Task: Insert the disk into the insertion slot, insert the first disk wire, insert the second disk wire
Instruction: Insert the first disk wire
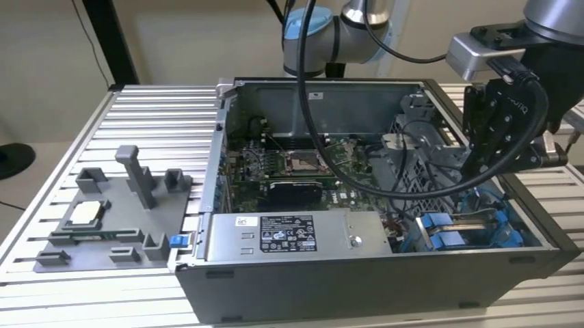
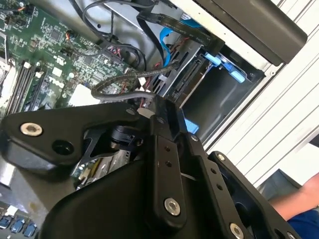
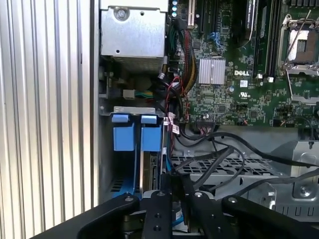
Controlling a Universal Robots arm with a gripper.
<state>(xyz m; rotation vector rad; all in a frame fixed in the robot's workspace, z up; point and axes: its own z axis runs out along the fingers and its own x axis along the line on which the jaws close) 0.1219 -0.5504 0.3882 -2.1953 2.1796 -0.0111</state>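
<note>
here the disk (image 2: 192, 74) sits in the insertion slot (image 2: 225, 98) inside the case (image 1: 365, 287).

The black claw (image 2: 153, 113) sits in the foreground, its linked arms and screws reaching toward a bundle of black cables (image 2: 124, 82) that crosses the green motherboard (image 2: 55, 45). Just beyond its tip lies the grey slot (image 2: 224, 99), with bright blue tabs (image 2: 224, 63) along one end. A blue cable (image 2: 167, 37) runs near it. Past the case wall (image 2: 239, 20) lies the ribbed table (image 2: 279, 114). Beyond the table there is a person's blue sleeve (image 2: 306, 224).
</note>
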